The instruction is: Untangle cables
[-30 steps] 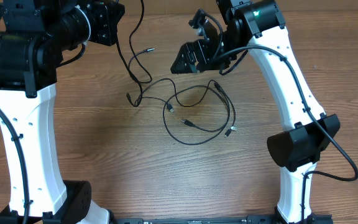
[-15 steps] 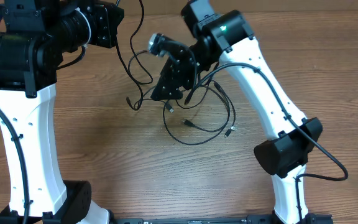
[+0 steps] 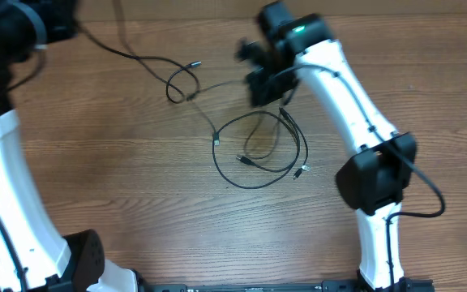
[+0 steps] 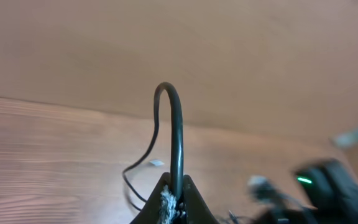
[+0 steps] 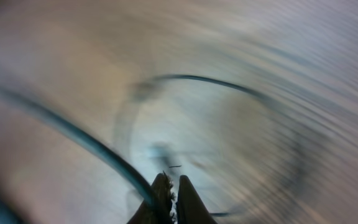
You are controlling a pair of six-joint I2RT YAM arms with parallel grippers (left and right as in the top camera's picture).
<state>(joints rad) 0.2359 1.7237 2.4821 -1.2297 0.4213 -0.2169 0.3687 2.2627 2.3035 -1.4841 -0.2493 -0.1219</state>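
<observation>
Several thin black cables [image 3: 216, 154] lie in loose loops mid-table, small plugs [image 3: 301, 171] at their ends. My left gripper [image 4: 174, 198] is shut on one cable [image 4: 178, 137], which arches up from the jaws. In the overhead view that cable [image 3: 128, 55] runs from the top left to a small loop [image 3: 181, 81]. My right gripper [image 3: 259, 88] hangs above the far side of the loops, shut on a strand [image 3: 221, 88] stretched taut toward the small loop. The right wrist view is blurred; a cable [image 5: 86, 140] meets the shut right gripper [image 5: 171, 186] from the left.
The wooden table [image 3: 120, 178] carries only the cables. The white left arm [image 3: 6, 186] stands along the left edge. The white right arm [image 3: 355, 105] with its black elbow [image 3: 375, 178] stands on the right. Thick robot wires [image 3: 424, 203] hang off the right arm.
My right gripper dipped to the tangle and shut on a strand. My left arm drew its cable away to the upper left. The tangle has stretched out.
</observation>
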